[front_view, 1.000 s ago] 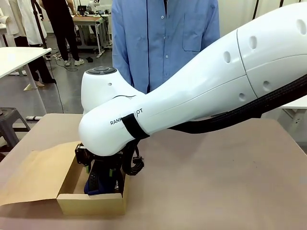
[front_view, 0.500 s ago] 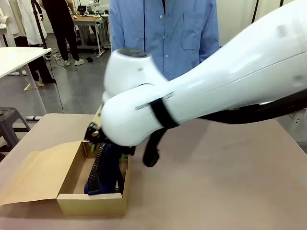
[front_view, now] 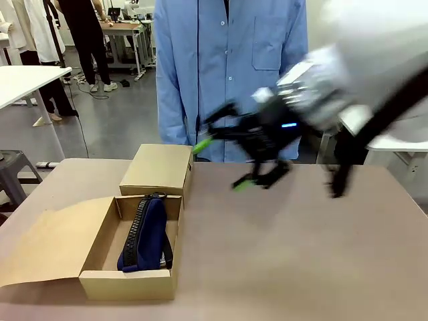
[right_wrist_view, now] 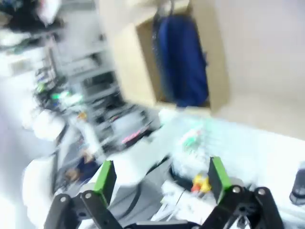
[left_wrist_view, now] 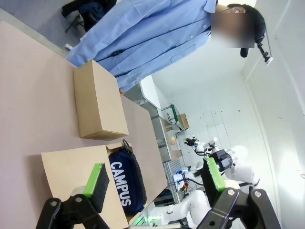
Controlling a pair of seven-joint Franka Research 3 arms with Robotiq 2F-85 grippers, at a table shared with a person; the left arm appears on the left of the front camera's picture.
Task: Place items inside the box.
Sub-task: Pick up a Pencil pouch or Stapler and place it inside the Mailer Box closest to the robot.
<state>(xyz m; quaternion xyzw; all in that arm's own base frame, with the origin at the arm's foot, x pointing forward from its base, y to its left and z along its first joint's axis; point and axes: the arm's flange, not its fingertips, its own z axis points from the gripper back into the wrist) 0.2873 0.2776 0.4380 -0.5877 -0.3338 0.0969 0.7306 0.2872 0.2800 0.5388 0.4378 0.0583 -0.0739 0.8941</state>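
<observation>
The open cardboard box (front_view: 127, 283) sits at the table's near left. A navy zip pencil case (front_view: 144, 234) lies inside it. White "CAMPUS" lettering shows on the pencil case (left_wrist_view: 125, 187) in the left wrist view. My right gripper (front_view: 223, 164) hangs open and motion-blurred above the table's middle, to the right of the box and holding nothing. Its wrist view shows the pencil case (right_wrist_view: 183, 59) in the box (right_wrist_view: 138, 57) far beyond the right gripper (right_wrist_view: 161, 177). My left gripper (left_wrist_view: 155, 176) stands open and holds nothing, with the box beyond it.
A closed cardboard box (front_view: 158, 168) stands just behind the open one, whose lid flap (front_view: 47, 241) lies flat to the left. A person in a blue shirt (front_view: 231, 73) stands at the far edge. Bare tabletop (front_view: 301, 254) spreads to the right.
My right arm has lifted out of the box and swung up and to the right. Its gripper has opened, leaving the pencil case in the box.
</observation>
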